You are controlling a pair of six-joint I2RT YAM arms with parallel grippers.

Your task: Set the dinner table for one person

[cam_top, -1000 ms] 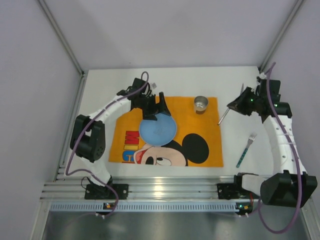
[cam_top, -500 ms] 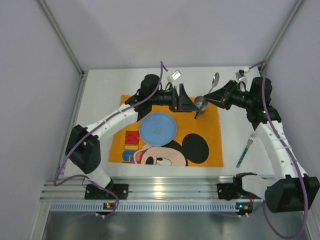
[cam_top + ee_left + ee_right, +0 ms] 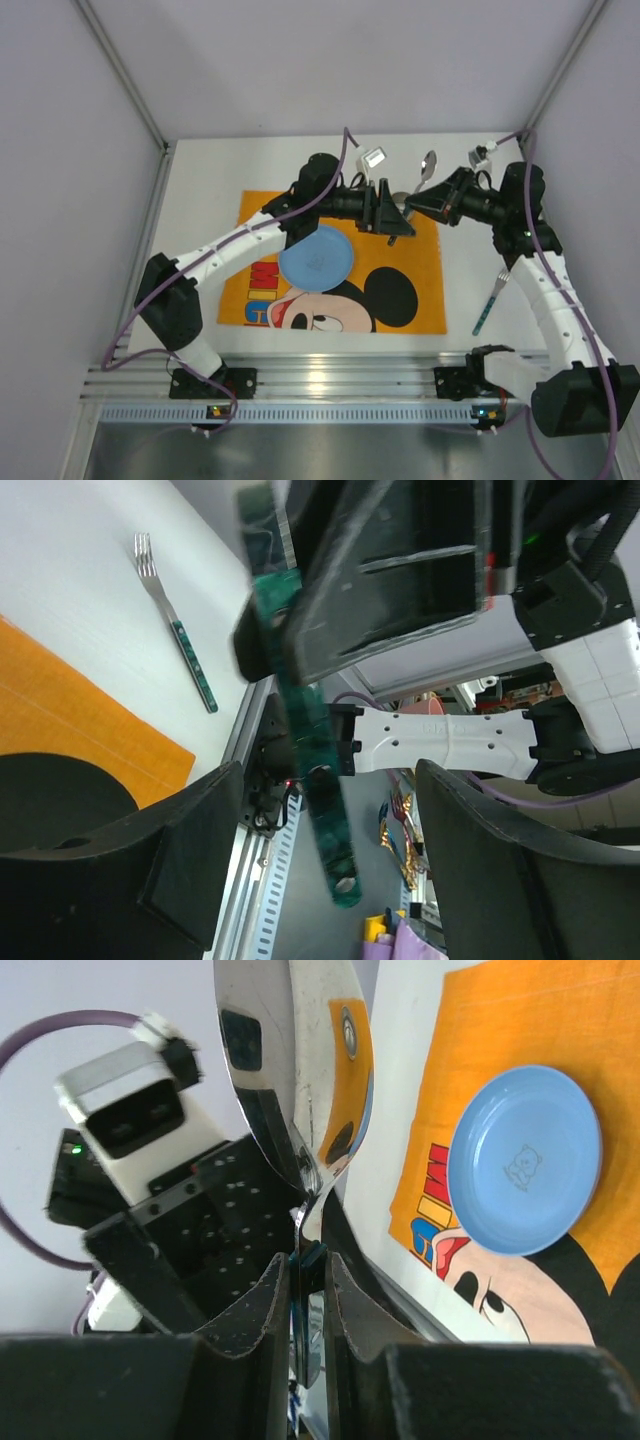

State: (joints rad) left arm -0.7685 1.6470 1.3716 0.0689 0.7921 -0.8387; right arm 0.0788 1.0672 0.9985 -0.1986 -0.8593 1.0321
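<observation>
The light is bright and even, coming from above. I see only soft, faint shadows on the white table [image 3: 200, 180]. The shiny spoon [image 3: 290, 1070] glares and mirrors things. The fingers [image 3: 150, 870] of my left claw [image 3: 328, 775] look dark and blurry up close.

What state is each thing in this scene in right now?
Spoon: in the air, gripped by its handle.
Right end effector: shut on the spoon.
Left end effector: open, astride the spoon's handle.
Plate: empty, flat on the placemat.
Fork: lying on the table, untouched.
Placemat: spread flat.
</observation>
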